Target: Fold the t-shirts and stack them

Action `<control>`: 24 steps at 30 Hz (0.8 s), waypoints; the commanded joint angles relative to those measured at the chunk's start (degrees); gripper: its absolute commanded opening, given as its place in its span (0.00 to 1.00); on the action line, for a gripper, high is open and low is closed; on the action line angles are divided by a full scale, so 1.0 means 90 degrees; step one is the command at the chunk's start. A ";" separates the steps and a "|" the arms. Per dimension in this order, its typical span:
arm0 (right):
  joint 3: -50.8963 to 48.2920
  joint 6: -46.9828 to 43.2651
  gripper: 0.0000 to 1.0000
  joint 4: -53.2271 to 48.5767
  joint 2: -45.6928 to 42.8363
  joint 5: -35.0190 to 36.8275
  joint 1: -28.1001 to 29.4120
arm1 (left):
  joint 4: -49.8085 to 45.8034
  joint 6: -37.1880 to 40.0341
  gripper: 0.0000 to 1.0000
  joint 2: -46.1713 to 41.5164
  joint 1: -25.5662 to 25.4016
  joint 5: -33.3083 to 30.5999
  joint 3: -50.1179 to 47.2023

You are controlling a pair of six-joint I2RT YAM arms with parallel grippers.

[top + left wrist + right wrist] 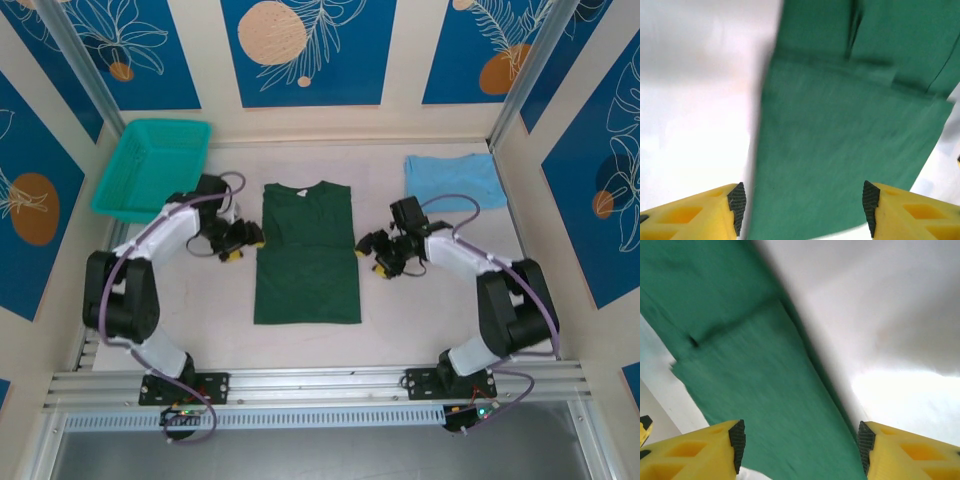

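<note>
**Yellow-fingered tools flank the green shirt, both empty**

Spread wide and gripping nothing, the left tool (238, 243) faces the left edge of the dark green t-shirt (306, 255). The shirt lies flat on the tabletop (420, 320) as a long rectangle between the two tools. Just beside its right edge, the right tool (370, 250) is equally wide open and holds nothing. The folded sky-blue t-shirt (453, 178) lies beyond it to the right, well apart. The green cloth looks thin, light and limp, so it will probably sag and drag. I would pinch every layer at the two side edges, level with each other.
</note>
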 commanded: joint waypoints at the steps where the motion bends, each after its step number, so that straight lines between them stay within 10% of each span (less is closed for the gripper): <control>1: -0.0815 -0.0010 0.67 0.0079 -0.0536 0.0080 0.0483 | 0.0002 -0.0185 0.66 -0.0447 0.0023 0.0665 -0.1200; 9: -0.1467 0.0365 0.66 -0.0301 -0.0919 0.0913 0.1615 | 0.1399 -0.1049 0.66 -0.1161 0.0010 0.1973 -0.3211; 24: -0.1291 0.0523 0.33 0.0036 -0.0361 0.1040 0.2382 | 0.1707 -0.0977 0.35 -0.0913 -0.0116 0.1585 -0.3551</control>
